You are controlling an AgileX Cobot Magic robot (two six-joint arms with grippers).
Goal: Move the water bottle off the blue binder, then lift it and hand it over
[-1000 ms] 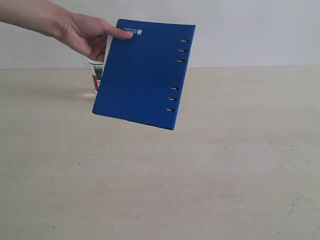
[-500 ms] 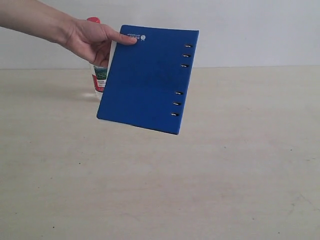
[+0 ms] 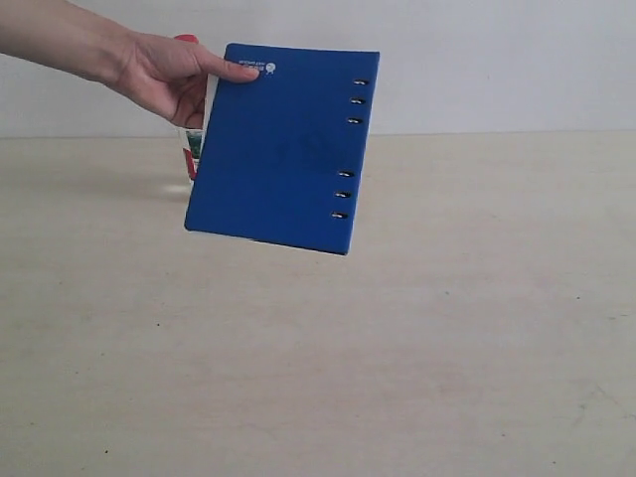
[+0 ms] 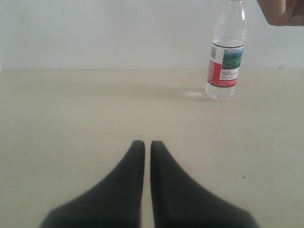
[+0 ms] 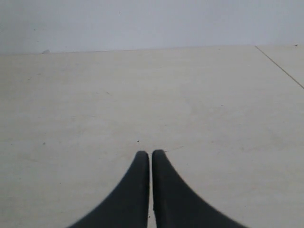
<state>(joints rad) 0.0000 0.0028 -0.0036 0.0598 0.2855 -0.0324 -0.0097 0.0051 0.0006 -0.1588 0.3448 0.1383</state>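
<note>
A person's hand [image 3: 164,75] holds the blue binder [image 3: 283,149] up in the air by its logo corner, ring slots on its right edge. Behind it the water bottle [image 3: 191,154] stands upright on the table, mostly hidden; only its label and a bit of red cap [image 3: 186,39] show. In the left wrist view the water bottle [image 4: 226,52] stands far ahead, with part of the hand to the right of its neck. My left gripper [image 4: 147,143] is shut and holds nothing, well above the table. My right gripper [image 5: 150,153] is shut and holds nothing too. Neither gripper shows in the exterior view.
A pale wooden table [image 3: 397,338] fills the scene, with a white wall [image 3: 497,60] behind it. A seam in the table top [image 5: 280,67] runs across the right wrist view.
The hand moved the binder slightly right and down, then back left and up. The bottle stays in place behind it. My left gripper is unmoved; my right gripper went down a little and turned.
</note>
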